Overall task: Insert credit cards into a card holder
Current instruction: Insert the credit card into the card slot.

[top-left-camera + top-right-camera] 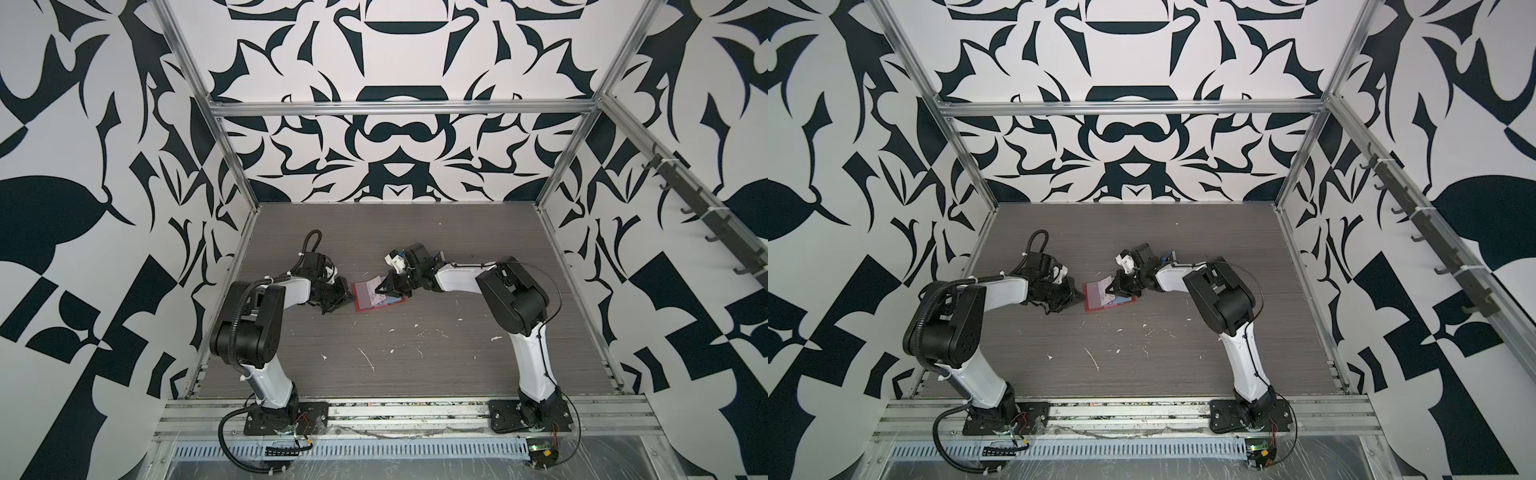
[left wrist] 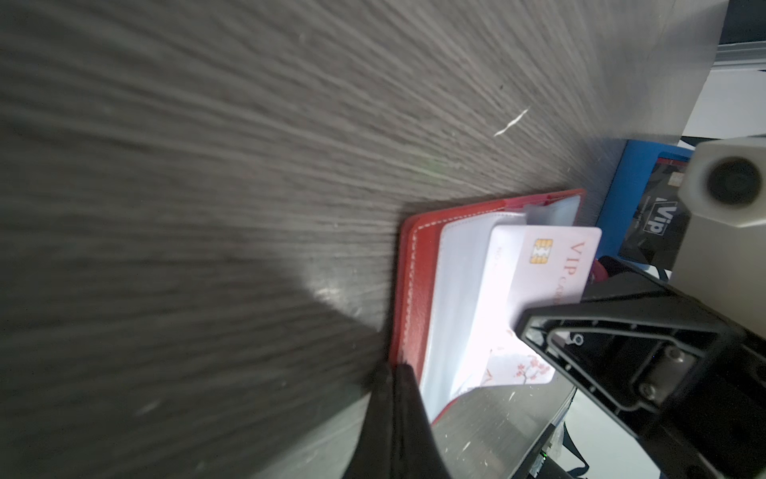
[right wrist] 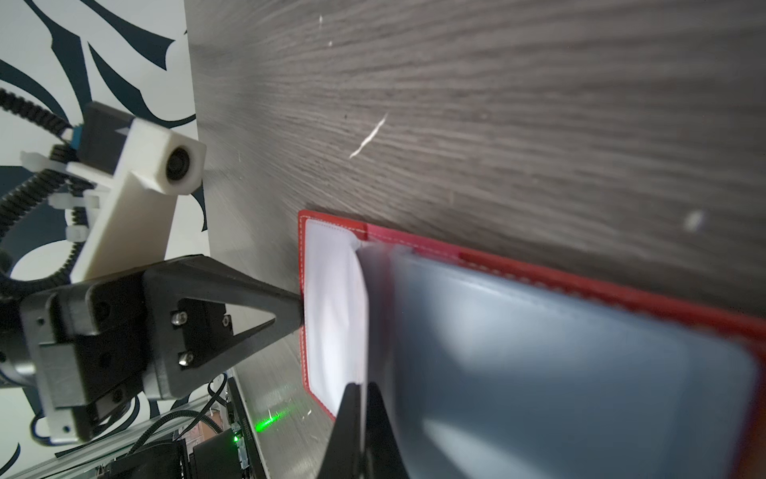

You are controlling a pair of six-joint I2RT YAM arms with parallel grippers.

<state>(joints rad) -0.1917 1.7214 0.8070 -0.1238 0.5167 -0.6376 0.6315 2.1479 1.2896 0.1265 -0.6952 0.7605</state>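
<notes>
The red card holder (image 1: 365, 302) (image 1: 1094, 302) lies open mid-table, its clear sleeves (image 2: 456, 298) facing up. My right gripper (image 1: 379, 289) (image 3: 361, 387) is shut on a pale lilac credit card (image 2: 551, 265) that has a gold chip and blossom print. It holds the card on edge over the sleeves, tilted, and the card's lower edge is hidden among them. My left gripper (image 1: 350, 296) (image 2: 393, 369) is shut, and its tips touch the card holder's stitched left edge (image 3: 304, 315). I cannot tell whether the tips pinch that edge.
A small blue stand (image 2: 638, 199) holding a dark card stands just behind the card holder, beside my right wrist (image 1: 419, 266). White scuffs and flecks (image 1: 365, 357) mark the grey table toward the front. Metal frame posts and patterned walls enclose the table.
</notes>
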